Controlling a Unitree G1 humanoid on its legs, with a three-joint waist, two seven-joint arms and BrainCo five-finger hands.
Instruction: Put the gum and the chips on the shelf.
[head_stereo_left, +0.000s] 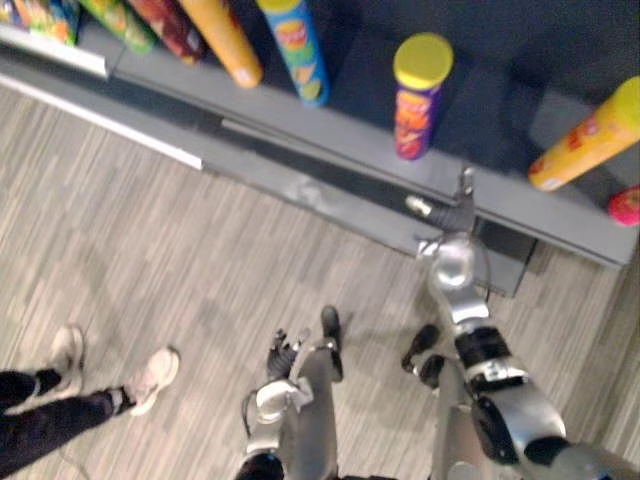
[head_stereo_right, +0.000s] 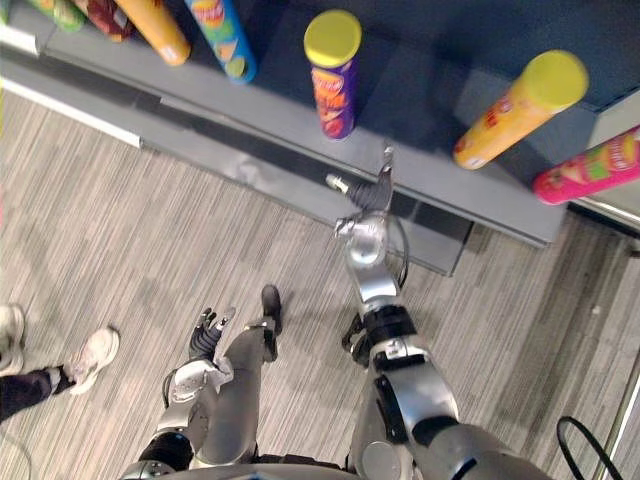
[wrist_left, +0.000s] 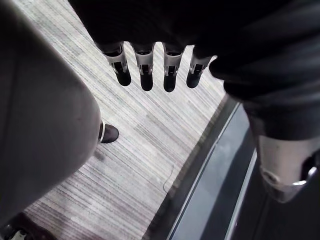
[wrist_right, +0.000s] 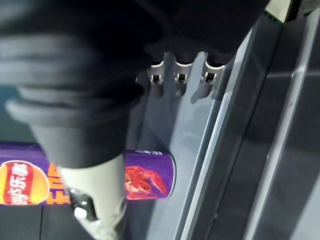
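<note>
Upright purple chips can (head_stereo_right: 333, 80) on shelf (head_stereo_right: 270, 100)

Grey floor (head_stereo_left: 200, 260) of narrow streaked strips, perhaps carpet tile or vinyl, hard to tell. Along the far side, a low blue-grey shelf (head_stereo_left: 350, 112) set at a slant, with a darker step (head_stereo_left: 300, 168) below its front lip and a pale strip (head_stereo_left: 110, 125) on that step's edge. Behind, a dark back panel (head_stereo_right: 450, 30). Soft, even light.
</note>
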